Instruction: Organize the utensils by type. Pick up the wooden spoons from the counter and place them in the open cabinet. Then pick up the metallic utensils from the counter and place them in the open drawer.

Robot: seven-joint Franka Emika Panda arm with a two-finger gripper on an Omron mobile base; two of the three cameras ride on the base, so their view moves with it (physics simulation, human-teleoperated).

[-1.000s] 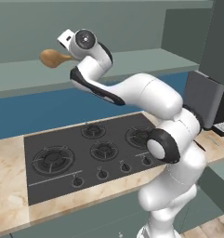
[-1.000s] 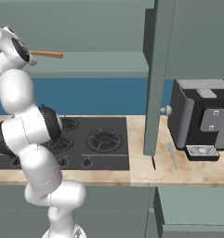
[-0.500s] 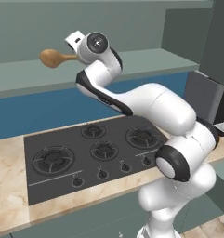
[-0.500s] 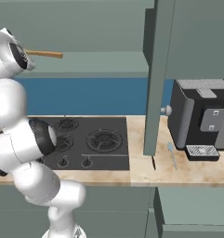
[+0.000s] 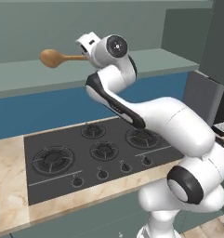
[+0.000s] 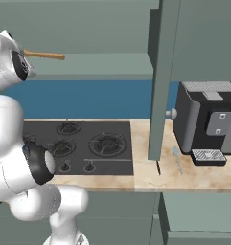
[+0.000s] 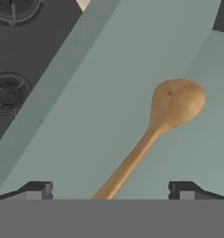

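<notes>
The large wooden spoon (image 7: 174, 102) lies on the shelf of the open cabinet (image 7: 108, 88), its handle running back between my fingertips. My gripper (image 7: 111, 189) is open, the jaws standing wide on either side of the handle and not touching it. From the left base view the spoon (image 5: 52, 57) rests on the shelf (image 5: 20, 76) with the hand (image 5: 88, 44) at its handle end. A pale blue-grey metal spoon (image 6: 177, 159) lies on the counter (image 6: 198, 176) by the coffee machine. A grey-green drawer (image 6: 198, 210) juts out below.
The cabinet's tall door (image 6: 161, 81) stands open with its knob (image 6: 171, 114) toward the coffee machine (image 6: 208, 122). A black gas hob (image 5: 95, 153) is set in the counter under the arm. A blue splashback runs behind it.
The wooden spoon has stayed where it lies on the shelf. My hand has drawn back along its handle and the elbow has swung out to the right.
</notes>
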